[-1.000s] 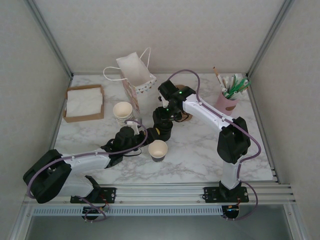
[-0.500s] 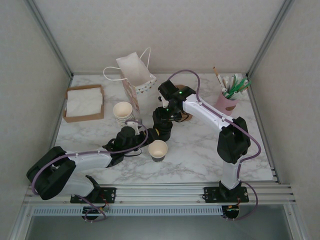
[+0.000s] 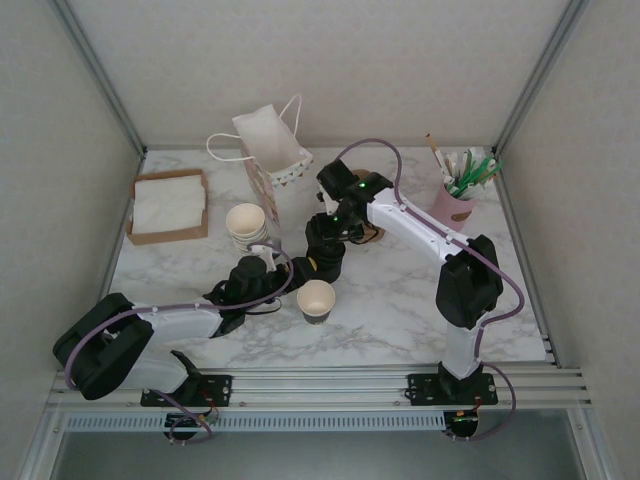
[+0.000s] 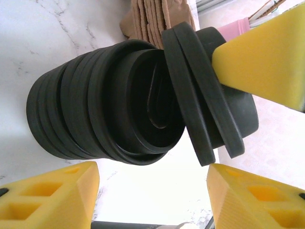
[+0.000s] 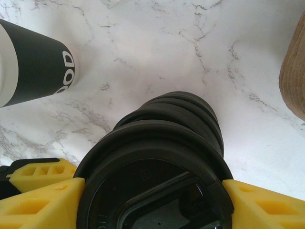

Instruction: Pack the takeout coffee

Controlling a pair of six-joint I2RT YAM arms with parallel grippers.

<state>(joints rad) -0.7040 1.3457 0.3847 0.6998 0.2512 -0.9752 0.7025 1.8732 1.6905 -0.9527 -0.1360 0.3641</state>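
Noting the cup (image 3: pixel 316 300): upright, lidless, on the marble table (image 3: pixel 400 300) just in front of the black lid stack (image 3: pixel 325 255). My right gripper (image 5: pixel 152 202) pinches the top lid (image 5: pixel 147 143) by its rim, and the lid sits tilted. My left gripper (image 4: pixel 152 191) is spread wide at the stack; I cannot tell if it touches.

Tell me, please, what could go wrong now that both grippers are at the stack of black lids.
1. The right gripper seems to hold two nested top lids tilted off the lid stack; both may come away together.
2. The left gripper stands open, not clamping the stack, which could topple or slide.
3. The open cup stands close to both arms and could be knocked over.
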